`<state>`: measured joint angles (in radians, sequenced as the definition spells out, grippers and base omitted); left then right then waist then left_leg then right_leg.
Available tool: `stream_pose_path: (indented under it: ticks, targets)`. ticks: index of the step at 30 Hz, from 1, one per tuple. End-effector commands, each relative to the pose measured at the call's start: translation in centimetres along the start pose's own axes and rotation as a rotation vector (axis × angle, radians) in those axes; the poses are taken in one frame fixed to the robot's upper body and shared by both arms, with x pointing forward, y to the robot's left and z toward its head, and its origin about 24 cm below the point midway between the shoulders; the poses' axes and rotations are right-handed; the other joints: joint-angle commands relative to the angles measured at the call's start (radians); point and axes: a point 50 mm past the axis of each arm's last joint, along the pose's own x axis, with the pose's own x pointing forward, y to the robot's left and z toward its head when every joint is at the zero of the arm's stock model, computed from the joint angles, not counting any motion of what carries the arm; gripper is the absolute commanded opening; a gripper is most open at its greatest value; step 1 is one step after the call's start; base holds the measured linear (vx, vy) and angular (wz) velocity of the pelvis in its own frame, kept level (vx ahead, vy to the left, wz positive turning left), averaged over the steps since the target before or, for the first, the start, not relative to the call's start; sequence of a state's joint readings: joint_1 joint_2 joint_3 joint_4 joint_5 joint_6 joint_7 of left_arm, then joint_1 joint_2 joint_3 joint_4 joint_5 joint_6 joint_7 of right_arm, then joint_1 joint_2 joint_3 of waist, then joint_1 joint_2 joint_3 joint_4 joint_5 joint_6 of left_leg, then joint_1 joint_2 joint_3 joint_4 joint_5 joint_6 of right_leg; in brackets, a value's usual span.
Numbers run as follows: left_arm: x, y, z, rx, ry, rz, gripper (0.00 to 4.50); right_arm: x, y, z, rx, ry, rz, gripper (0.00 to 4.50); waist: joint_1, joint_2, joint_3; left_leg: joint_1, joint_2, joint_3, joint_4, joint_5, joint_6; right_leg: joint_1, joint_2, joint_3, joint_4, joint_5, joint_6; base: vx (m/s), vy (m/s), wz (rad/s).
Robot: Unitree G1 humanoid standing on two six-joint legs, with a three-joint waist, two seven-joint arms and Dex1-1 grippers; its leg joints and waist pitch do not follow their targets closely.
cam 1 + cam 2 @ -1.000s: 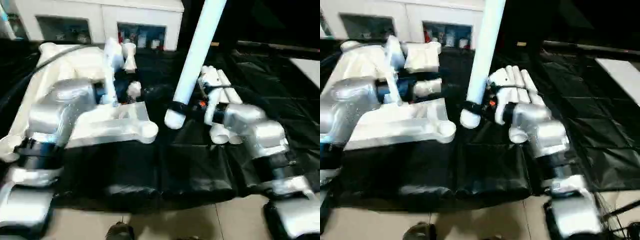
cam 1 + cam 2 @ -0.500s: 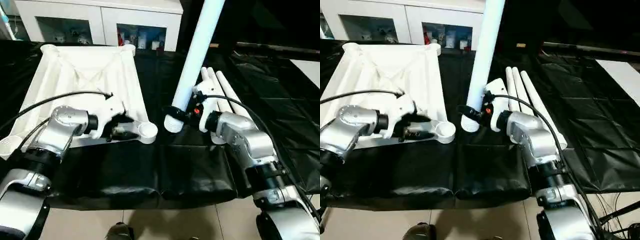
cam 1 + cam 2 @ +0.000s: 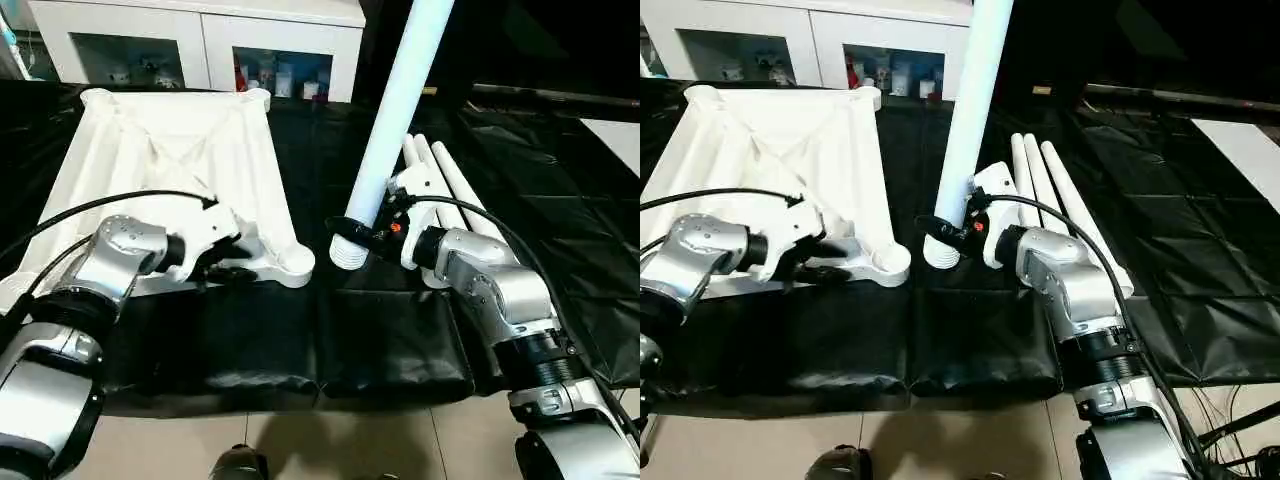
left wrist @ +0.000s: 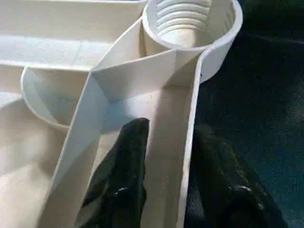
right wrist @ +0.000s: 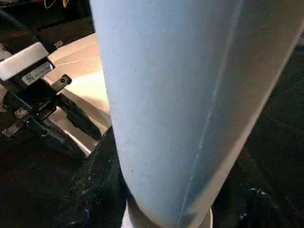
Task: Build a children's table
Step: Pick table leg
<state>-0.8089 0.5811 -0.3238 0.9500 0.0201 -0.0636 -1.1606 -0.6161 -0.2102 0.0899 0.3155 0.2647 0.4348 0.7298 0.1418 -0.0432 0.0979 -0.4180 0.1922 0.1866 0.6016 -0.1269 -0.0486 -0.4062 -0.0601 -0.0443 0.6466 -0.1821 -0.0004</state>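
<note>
The children's table top [image 3: 170, 160] lies upside down on the black cloth at the left, ribbed underside up. My left gripper [image 3: 222, 266] is shut on its near rim wall just behind the round corner socket [image 3: 297, 263]. In the left wrist view one finger [image 4: 126, 166] sits inside the wall and the other outside it. My right gripper [image 3: 358, 232] is shut on a white leg [image 3: 400, 100] near its threaded lower end. That leg stands almost upright, a little to the right of the socket. Three more legs [image 3: 445, 185] lie side by side behind my right wrist.
A white cabinet with glass doors [image 3: 200, 40] stands behind the black-draped table [image 3: 380, 340]. The cloth's front edge drops to a tiled floor [image 3: 330, 450]. A white surface [image 3: 615, 135] shows at the far right. My cables arch over both forearms.
The picture was blurred and shifted a second ago, so the camera moved. Since half a second ago my left gripper sits slightly further back from the socket. The leg has barely moved.
</note>
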Motion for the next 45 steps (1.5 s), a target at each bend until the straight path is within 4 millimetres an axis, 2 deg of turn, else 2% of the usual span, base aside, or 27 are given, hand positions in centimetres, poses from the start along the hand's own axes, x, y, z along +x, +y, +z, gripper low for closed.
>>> stream_pose_path:
  ticks: [1, 2, 3, 6, 8, 11, 13, 15, 17, 18, 20, 21, 22, 26, 29, 30, 31, 33, 34, 40, 43, 45]
  targets:
    - [-0.3, 0.3, 0.2, 0.024, 0.018, 0.000, 1.23, -0.2, 0.0, 0.4, -0.017, -0.001, 0.002, 1.86, -0.005, 0.023, -0.100, 0.060, 0.045, -0.026, -0.078, -0.396, -0.105, 0.019, -0.098, 0.043, -0.084, -0.305, -0.195, 0.000, 0.000, 0.00]
    - [-0.3, 0.3, 0.2, 0.024, 0.018, -0.001, 1.23, -0.2, 0.0, 0.4, -0.017, -0.001, 0.002, 1.86, -0.006, 0.022, -0.100, 0.060, 0.046, -0.026, -0.078, -0.401, -0.107, 0.018, -0.099, 0.043, -0.084, -0.310, -0.194, 0.000, 0.000, 0.00]
    - [-0.2, 0.2, 0.1, 0.025, 0.020, -0.004, 0.92, -0.2, 0.0, 0.4, -0.017, -0.001, 0.002, 1.86, -0.006, 0.023, -0.100, 0.060, 0.046, -0.026, -0.079, -0.405, -0.109, 0.018, -0.098, 0.043, -0.083, -0.312, -0.195, 0.000, 0.000, 0.00]
    - [-0.1, 0.2, 0.1, 0.023, 0.016, -0.006, 0.84, -0.2, 0.0, 0.4, -0.017, -0.003, 0.000, 1.86, -0.006, 0.022, -0.098, 0.061, 0.046, -0.027, -0.078, -0.414, -0.108, 0.017, -0.101, 0.044, -0.087, -0.329, -0.194, 0.000, 0.000, 0.00]
    - [0.0, 0.2, 0.2, 0.019, 0.007, -0.005, 0.48, -0.1, 0.0, 0.4, -0.016, -0.005, -0.001, 1.86, -0.006, 0.023, -0.098, 0.061, 0.046, -0.027, -0.077, -0.417, -0.108, 0.016, -0.101, 0.044, -0.087, -0.335, -0.193, 0.000, 0.000, 0.00]
    - [0.2, 0.1, 0.2, 0.012, -0.007, -0.007, 0.38, -0.1, 0.0, 0.4, -0.014, -0.009, -0.004, 1.86, -0.006, 0.023, -0.097, 0.061, 0.046, -0.028, -0.078, -0.432, -0.111, 0.015, -0.101, 0.043, -0.089, -0.356, -0.190, 0.000, 0.000, 0.00]
    - [0.2, 0.0, 0.2, 0.009, -0.022, -0.016, 0.29, -0.2, 0.0, 0.4, -0.011, -0.012, -0.007, 1.86, -0.008, 0.025, -0.098, 0.057, 0.046, -0.032, -0.082, -0.439, -0.116, 0.020, -0.101, 0.041, -0.087, -0.360, -0.189, 0.000, 0.000, 0.00]
    - [0.5, -0.5, 0.5, 0.022, -0.050, -0.040, 0.13, -0.3, 0.1, 0.4, -0.007, -0.017, -0.013, 1.86, -0.007, 0.025, -0.098, 0.061, 0.045, -0.031, -0.081, -0.443, -0.116, 0.017, -0.102, 0.042, -0.089, -0.359, -0.191, 0.000, 0.000, 0.00]
    - [0.8, -0.9, 0.9, 0.045, -0.069, -0.062, 0.04, -0.4, 0.0, 0.4, -0.004, -0.022, -0.020, 1.86, -0.009, 0.022, -0.097, 0.056, 0.047, -0.031, -0.082, -0.424, -0.112, 0.022, -0.102, 0.043, -0.086, -0.335, -0.197, 0.000, 0.000, 0.00]
    - [1.1, -1.3, 1.2, 0.061, -0.086, -0.073, 0.04, -0.5, -0.1, 0.5, -0.002, -0.025, -0.029, 1.86, -0.008, 0.025, -0.099, 0.059, 0.049, -0.029, -0.082, -0.418, -0.111, 0.020, -0.101, 0.043, -0.083, -0.315, -0.202, 0.000, 0.000, 0.00]
    - [1.6, -1.8, 1.7, 0.076, -0.110, -0.090, 0.04, -0.6, -0.2, 0.5, -0.001, -0.027, -0.039, 1.86, -0.008, 0.022, -0.099, 0.060, 0.044, -0.025, -0.079, -0.404, -0.100, 0.022, -0.099, 0.044, -0.086, -0.304, -0.205, 0.000, 0.000, 0.00]
    - [1.9, -2.2, 1.9, 0.080, -0.126, -0.106, 0.01, -0.7, -0.3, 0.5, 0.001, -0.027, -0.046, 1.86, -0.004, 0.023, -0.101, 0.064, 0.045, -0.022, -0.075, -0.386, -0.094, 0.020, -0.099, 0.045, -0.087, -0.293, -0.208, 0.000, 0.000, 0.00]
    - [2.2, -2.6, 2.1, 0.090, -0.130, -0.119, 0.00, -0.8, -0.3, 0.5, 0.003, -0.028, -0.051, 1.86, -0.003, 0.021, -0.101, 0.059, 0.047, -0.023, -0.077, -0.363, -0.090, 0.025, -0.098, 0.045, -0.082, -0.270, -0.210, 0.000, 0.000, 0.00]
    - [2.4, -3.3, 1.9, 0.115, -0.119, -0.126, 0.00, -1.1, -0.3, 0.3, 0.006, -0.026, -0.065, 1.86, -0.001, 0.024, -0.101, 0.060, 0.046, -0.021, -0.078, -0.363, -0.087, 0.023, -0.093, 0.043, -0.082, -0.273, -0.199, 0.000, 0.000, 0.00]
    - [2.3, -3.2, 1.8, 0.120, -0.114, -0.074, 0.00, -1.2, -0.2, 0.1, 0.012, -0.028, -0.078, 1.86, -0.003, 0.023, -0.099, 0.062, 0.044, -0.020, -0.079, -0.393, -0.088, 0.020, -0.094, 0.044, -0.087, -0.322, -0.185, 0.000, 0.000, 0.00]
    - [2.2, -3.3, 1.8, 0.109, -0.117, -0.077, 0.29, -1.3, -0.2, 0.1, 0.014, -0.029, -0.081, 1.86, -0.003, 0.024, -0.099, 0.063, 0.043, -0.021, -0.078, -0.402, -0.089, 0.019, -0.095, 0.044, -0.091, -0.349, -0.177, 0.000, 0.000, 0.00]
    - [1.9, -3.4, 1.9, 0.099, -0.131, -0.079, 0.29, -1.3, -0.2, 0.1, 0.017, -0.031, -0.086, 1.86, -0.004, 0.025, -0.099, 0.063, 0.044, -0.023, -0.080, -0.410, -0.093, 0.019, -0.096, 0.043, -0.090, -0.367, -0.172, 0.000, 0.000, 0.00]
    - [1.4, -3.5, 2.2, 0.089, -0.163, -0.076, 0.60, -1.4, -0.2, 0.0, 0.024, -0.036, -0.095, 1.86, -0.007, 0.026, -0.097, 0.062, 0.045, -0.025, -0.081, -0.426, -0.099, 0.018, -0.097, 0.043, -0.091, -0.381, -0.171, 0.000, 0.000, 0.00]
    - [1.3, -3.5, 2.3, 0.092, -0.170, -0.069, 0.60, -1.4, -0.1, 0.0, 0.024, -0.036, -0.096, 1.86, -0.007, 0.027, -0.098, 0.066, 0.044, -0.023, -0.079, -0.435, -0.100, 0.015, -0.098, 0.043, -0.093, -0.385, -0.178, 0.000, 0.000, 0.00]
    - [-0.6, -3.1, 3.8, 0.118, -0.282, 0.009, 1.17, -1.5, -0.1, 0.1, 0.024, -0.050, -0.120, 1.86, -0.010, 0.024, -0.094, 0.062, 0.041, -0.025, -0.080, -0.440, -0.097, 0.018, -0.094, 0.041, -0.097, -0.418, -0.163, 0.000, 0.000, 0.00]
    - [-2.3, -3.3, 4.4, 0.091, -0.337, 0.027, 1.23, -1.8, 0.0, 0.5, 0.019, -0.061, -0.132, 1.86, -0.012, 0.025, -0.094, 0.064, 0.042, -0.026, -0.080, -0.442, -0.100, 0.016, -0.095, 0.042, -0.095, -0.428, -0.159, 0.000, 0.000, 0.00]
    - [-3.3, -3.3, 4.7, 0.090, -0.368, 0.066, 1.23, -1.9, -0.1, 0.8, -0.005, -0.070, -0.167, 1.86, -0.016, 0.027, -0.095, 0.064, 0.041, -0.024, -0.081, -0.440, -0.102, 0.014, -0.088, 0.041, -0.092, -0.406, -0.164, 0.000, 0.000, 0.00]
